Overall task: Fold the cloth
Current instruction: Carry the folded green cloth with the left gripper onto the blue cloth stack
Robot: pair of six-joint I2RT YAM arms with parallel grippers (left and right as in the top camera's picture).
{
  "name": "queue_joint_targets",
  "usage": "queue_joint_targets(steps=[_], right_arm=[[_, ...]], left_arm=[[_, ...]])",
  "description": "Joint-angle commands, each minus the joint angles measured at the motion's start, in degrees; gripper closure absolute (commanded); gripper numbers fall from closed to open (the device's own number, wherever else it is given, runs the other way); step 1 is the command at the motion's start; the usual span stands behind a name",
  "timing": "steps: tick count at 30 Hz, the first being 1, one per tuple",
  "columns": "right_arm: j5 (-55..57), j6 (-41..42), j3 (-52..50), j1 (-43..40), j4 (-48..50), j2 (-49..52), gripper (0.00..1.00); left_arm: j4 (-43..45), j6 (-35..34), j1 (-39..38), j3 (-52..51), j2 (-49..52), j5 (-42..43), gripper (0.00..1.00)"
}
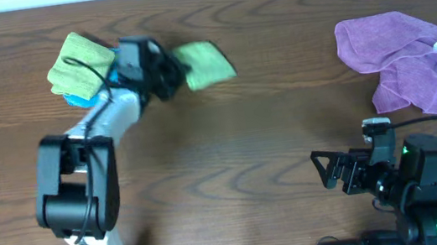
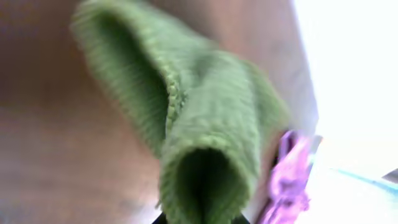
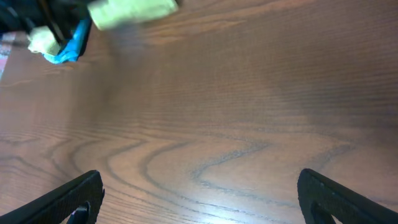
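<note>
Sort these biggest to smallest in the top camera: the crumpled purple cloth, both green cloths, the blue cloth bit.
1. Crumpled purple cloth.
2. Folded green cloth on the left and pinched green cloth in the left gripper: about alike, arm partly hides both.
3. Blue cloth bit, a sliver shows.

Ribbed green cloth [image 1: 209, 63], doubled over, far left-centre

Ribbed green cloth [image 1: 206, 63]. Green-over-blue pile [image 1: 78, 61]. Plain purple cloth [image 1: 402, 54]. Brown table [image 1: 230, 146], wavy woodgrain.
</note>
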Motion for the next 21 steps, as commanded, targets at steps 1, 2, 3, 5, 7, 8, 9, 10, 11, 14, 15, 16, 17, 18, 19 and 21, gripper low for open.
queue_joint_targets(steps=[1, 2, 3, 5, 7, 8, 9, 10, 11, 14, 15, 16, 17, 18, 19, 21], right_arm=[[-0.3, 0.7, -0.2, -0.8, -0.1, -0.3, 0.01], [-0.3, 0.7, -0.2, -0.8, -0.1, -0.3, 0.01], [-0.3, 0.7, -0.2, -0.8, -0.1, -0.3, 0.01], [-0.3, 0.7, -0.2, -0.8, -0.1, -0.3, 0.01], [-0.3, 0.7, -0.2, -0.8, -0.1, -0.3, 0.01], [-0.3, 0.7, -0.2, -0.8, -0.1, -0.3, 0.01], [-0.3, 0.7, -0.2, -0.8, -0.1, -0.3, 0.01], [-0.3, 0.7, -0.2, -0.8, -0.1, -0.3, 0.01], [-0.3, 0.7, -0.2, -0.8, -0.1, -0.3, 0.01], [-0.3, 0.7, -0.2, -0.8, -0.1, -0.3, 0.01], [-0.3, 0.7, -0.2, -0.8, -0.1, -0.3, 0.01], [-0.3, 0.7, -0.2, -0.8, -0.1, -0.3, 0.01], [-0.3, 0.7, -0.2, -0.8, -0.1, -0.3, 0.01], [-0.3, 0.7, -0.2, -0.8, -0.1, -0.3, 0.01], [-0.3, 0.7, -0.2, -0.8, -0.1, -0.3, 0.01], [-0.3, 0.7, -0.2, -0.8, -0.1, -0.3, 0.01]], left_arm=[[-2.7, 0.7, 3.8, 7.2, -2.2, -4.0, 0.94], [-3.8, 1.0, 4.9, 9.0, -2.1, -5.0, 0.94], [-4.6, 1.3, 5.8, 10.3, -2.1, -6.1, 0.94], [-5.6, 1.5, 8.0, 12.6, -2.1, -8.1, 0.94], [-5.9, 1.4, 10.1, 14.0, -2.1, -9.6, 0.94], [-5.8, 1.4, 11.2, 14.4, -2.1, -10.2, 0.94], [-5.8, 1.4, 12.1, 14.7, -2.1, -10.9, 0.94], [-5.6, 1.4, 13.0, 14.8, -2.1, -11.4, 0.94], [-5.6, 1.4, 13.8, 14.8, -2.1, -11.8, 0.94], [-5.6, 1.6, 16.6, 14.8, -2.1, -13.1, 0.94], [-5.6, 1.7, 17.2, 14.8, -2.1, -13.5, 0.94], [-5.6, 1.7, 18.0, 14.8, -2.1, -14.0, 0.94], [-5.5, 1.7, 18.5, 14.8, -2.1, -14.3, 0.94], [-5.6, 1.7, 19.1, 14.8, -2.1, -14.4, 0.94], [-5.6, 1.9, 19.6, 14.8, -2.1, -14.4, 0.94], [-5.7, 2.1, 20.2, 14.8, -2.1, -14.3, 0.94]])
